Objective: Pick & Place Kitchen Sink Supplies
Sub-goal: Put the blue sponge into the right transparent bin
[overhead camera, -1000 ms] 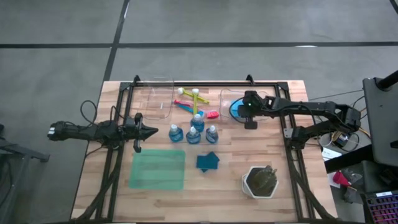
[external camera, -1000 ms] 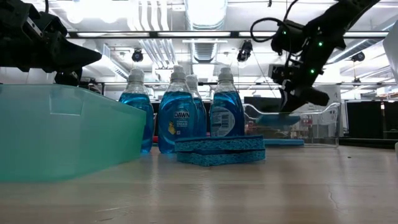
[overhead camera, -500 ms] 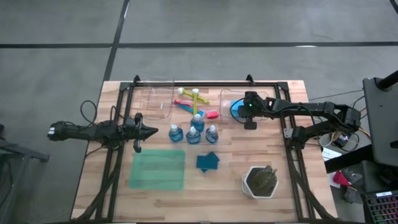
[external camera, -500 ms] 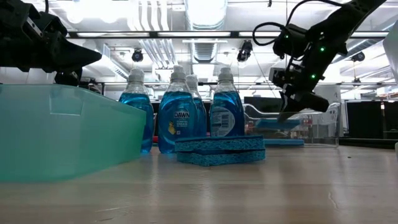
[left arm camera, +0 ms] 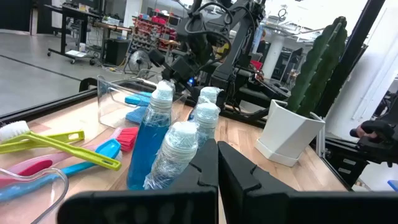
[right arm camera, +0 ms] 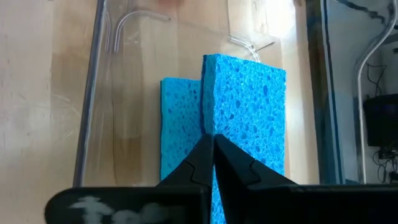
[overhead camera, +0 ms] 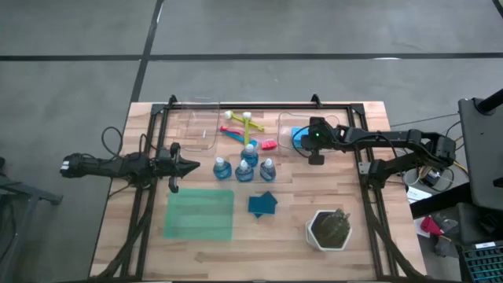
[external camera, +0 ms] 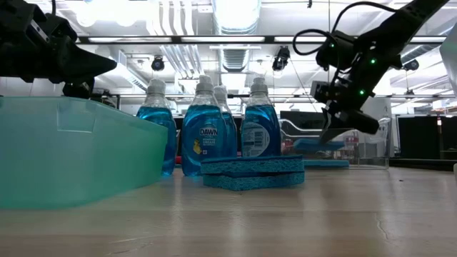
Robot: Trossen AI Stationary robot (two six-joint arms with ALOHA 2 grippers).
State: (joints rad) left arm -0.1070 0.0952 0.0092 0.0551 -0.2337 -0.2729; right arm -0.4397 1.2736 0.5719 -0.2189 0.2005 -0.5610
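Four clear bottles of blue liquid [overhead camera: 244, 163] stand mid-table, also in the low view [external camera: 203, 132]. Yellow-green, blue and pink brushes [overhead camera: 245, 128] lie behind them. Two blue sponges [overhead camera: 262, 204] are stacked nearer the front. One more sponge lies in a clear container [overhead camera: 302, 132], with another held over it. My right gripper [overhead camera: 314, 148] [right arm camera: 211, 140] is shut on the upper sponge. My left gripper [overhead camera: 192, 166] [left arm camera: 216, 144] is shut and hangs in the air left of the bottles. My right gripper points slantwise down into the container, its shut fingertips [external camera: 327, 135] at the edge of the upper sponge [right arm camera: 208, 93].
A second clear container [overhead camera: 196, 126] stands at the far left. A translucent green bin stands at the near left, and a white hexagonal pot with a dark plant [overhead camera: 328, 228] at the near right. Bare wood [overhead camera: 369, 196] shows around the pot.
My right gripper has moved slightly down over the container. The sponge it holds has sunk lower with it. The left arm has kept still.
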